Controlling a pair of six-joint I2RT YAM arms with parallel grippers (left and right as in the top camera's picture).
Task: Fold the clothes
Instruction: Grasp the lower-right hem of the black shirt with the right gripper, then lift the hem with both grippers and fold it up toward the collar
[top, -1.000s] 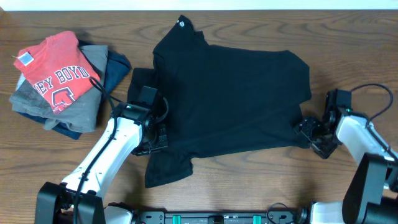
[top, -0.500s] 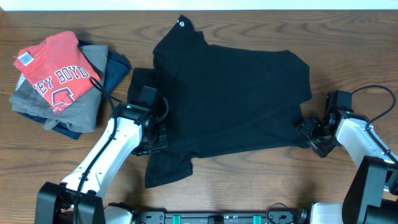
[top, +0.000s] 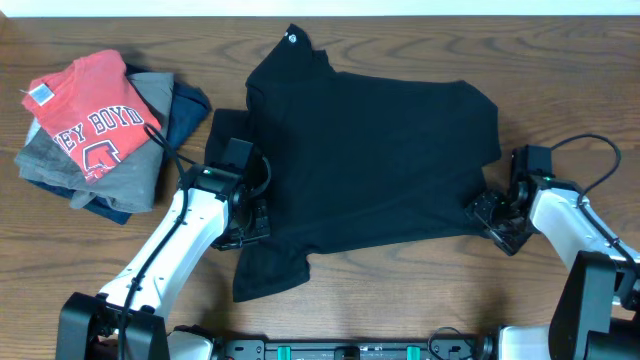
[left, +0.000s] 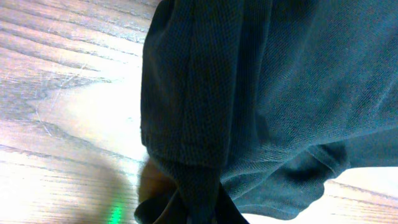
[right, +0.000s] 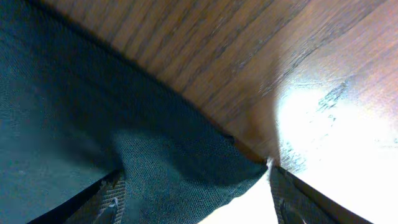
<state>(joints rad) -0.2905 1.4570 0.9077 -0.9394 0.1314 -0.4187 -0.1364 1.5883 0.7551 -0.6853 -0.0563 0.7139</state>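
The clothes are a black T-shirt (top: 370, 160) spread flat across the middle of the table, with a small white tag (top: 293, 39) at its far tip. My left gripper (top: 250, 215) sits at the shirt's left edge, shut on a pinched fold of the black fabric (left: 249, 93) that rises from between its jaws (left: 199, 211). My right gripper (top: 490, 215) is at the shirt's lower right corner. It stands open, its fingers wide apart, with that corner of the cloth (right: 186, 168) lying between them (right: 196, 199).
A pile of folded garments lies at the far left: a red T-shirt with white lettering (top: 90, 110) on top of grey (top: 135, 175) and navy (top: 190, 105) pieces. Bare wooden tabletop (top: 560, 90) surrounds the shirt.
My right gripper has slid a little to the left, onto the shirt's lower right corner. The left arm and the shirt have stayed put.
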